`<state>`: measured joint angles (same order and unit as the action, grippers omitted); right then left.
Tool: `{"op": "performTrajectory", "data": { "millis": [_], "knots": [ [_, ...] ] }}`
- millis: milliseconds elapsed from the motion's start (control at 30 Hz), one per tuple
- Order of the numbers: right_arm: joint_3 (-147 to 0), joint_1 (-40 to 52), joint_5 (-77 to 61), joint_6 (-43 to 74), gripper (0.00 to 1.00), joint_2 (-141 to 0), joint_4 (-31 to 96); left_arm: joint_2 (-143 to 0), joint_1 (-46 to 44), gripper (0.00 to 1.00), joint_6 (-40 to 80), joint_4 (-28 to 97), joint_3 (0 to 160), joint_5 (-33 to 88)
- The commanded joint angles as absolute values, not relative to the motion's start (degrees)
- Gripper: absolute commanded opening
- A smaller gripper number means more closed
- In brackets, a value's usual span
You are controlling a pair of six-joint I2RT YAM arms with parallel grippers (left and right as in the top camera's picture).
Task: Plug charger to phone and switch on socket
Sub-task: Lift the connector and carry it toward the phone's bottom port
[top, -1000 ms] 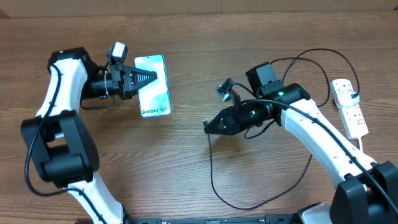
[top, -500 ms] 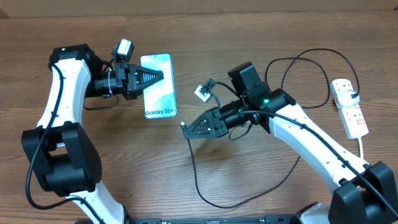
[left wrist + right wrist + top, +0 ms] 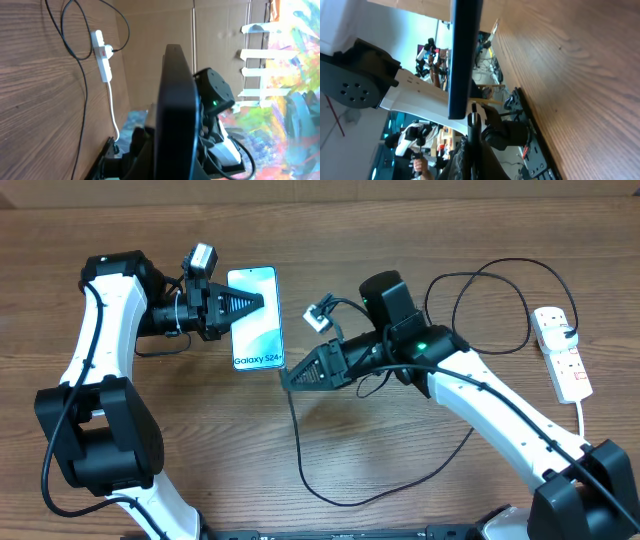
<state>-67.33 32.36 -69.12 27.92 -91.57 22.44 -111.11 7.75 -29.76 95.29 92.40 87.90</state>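
The left gripper (image 3: 243, 304) sits in the upper left of the overhead view. It is closed on the left long edge of the phone (image 3: 258, 330). The phone's light blue screen faces up, and its dark lettering lies along the short edge nearer the bottom of the frame. In the left wrist view the phone (image 3: 176, 115) shows edge-on as a dark slab running up the middle of the frame.

The right gripper (image 3: 288, 378) reaches in from the right to the phone's lower right corner. Its fingers are pinched tight on the end of the charger cable (image 3: 294, 430). In the right wrist view the connector tip (image 3: 473, 121) sticks out past the fingers. It sits just under the end of the phone's dark edge (image 3: 465, 60) and in line with it. Whether the tip touches the phone or has entered the port cannot be told.

From the right gripper the black cable drops toward the bottom of the overhead frame. It curves across the wooden table (image 3: 400, 220) and loops up toward the upper right.

The white power strip (image 3: 562, 355) lies at the far right of the frame, well apart from the phone. It shows red marks on its face. In the left wrist view a white plug with a black cable is seated in the strip (image 3: 102, 56), and a white cord (image 3: 114, 112) trails from its lower end. The switch positions are too small to read.
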Motion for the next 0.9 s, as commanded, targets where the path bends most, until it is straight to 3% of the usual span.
{"op": "performTrajectory", "data": {
  "millis": [0, 300, 867],
  "knots": [
    [-67.57, 34.2, -68.4, 29.52, 0.04, -91.66, 22.02, -109.43, 7.92, 0.04, -25.85, 93.1, 93.17, 90.54],
    [-67.57, 34.76, -68.07, 35.03, 0.04, -91.66, 16.62, -109.43, 7.9, 0.04, -15.62, 84.33, 93.14, 90.52],
    [-67.57, 35.31, -62.17, 44.84, 0.04, -91.66, 8.29, -109.43, 7.84, 0.04, -12.16, 83.94, 93.14, 90.52]
  ]
}}
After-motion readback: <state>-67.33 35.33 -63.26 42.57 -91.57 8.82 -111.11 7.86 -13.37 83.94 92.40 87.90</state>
